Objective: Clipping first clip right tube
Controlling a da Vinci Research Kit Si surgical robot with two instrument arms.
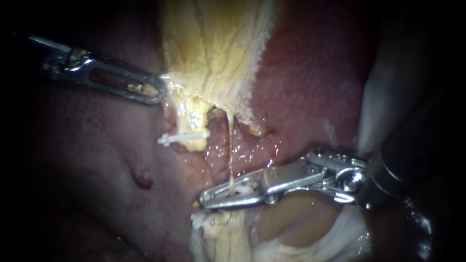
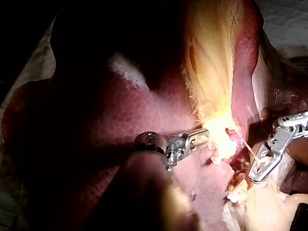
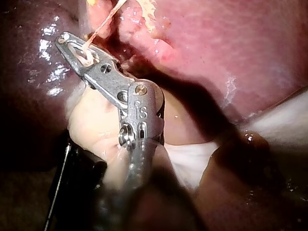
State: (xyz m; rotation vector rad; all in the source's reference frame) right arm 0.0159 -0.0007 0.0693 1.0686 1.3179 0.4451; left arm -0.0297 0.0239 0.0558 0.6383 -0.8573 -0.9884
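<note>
**Right instrument** (image 1: 206,201), slender silver jaws: closed almost together on a white plastic clip (image 1: 240,189) carried between them. The thin, pale, thread-like right tube (image 1: 230,150) runs down from the yellow, fibrous gallbladder (image 1: 213,43) and passes into that clip. The right wrist view shows the same.

**Progress (judgement):** the clip is set across the tube. Whether it has latched cannot be seen. What is left is to confirm the lock, open the jaws and draw clear.

**Left instrument** (image 1: 158,92), windowed silver jaws: together on the gallbladder's pale edge, holding it taut, well apart from the work site.

**Surroundings:**
- A second white clip (image 1: 187,138) sits across the stubby yellow left tube (image 1: 195,110), near the right tube but not touching it.
- Dark red liver (image 1: 310,82) lies on both sides.
- A pale fatty lump (image 1: 291,218) lies under the right instrument's jaws.

**Obstructions:** nothing blocks the jaws. The tube is thin and stretched, so a sideways pull could tear it.
</note>
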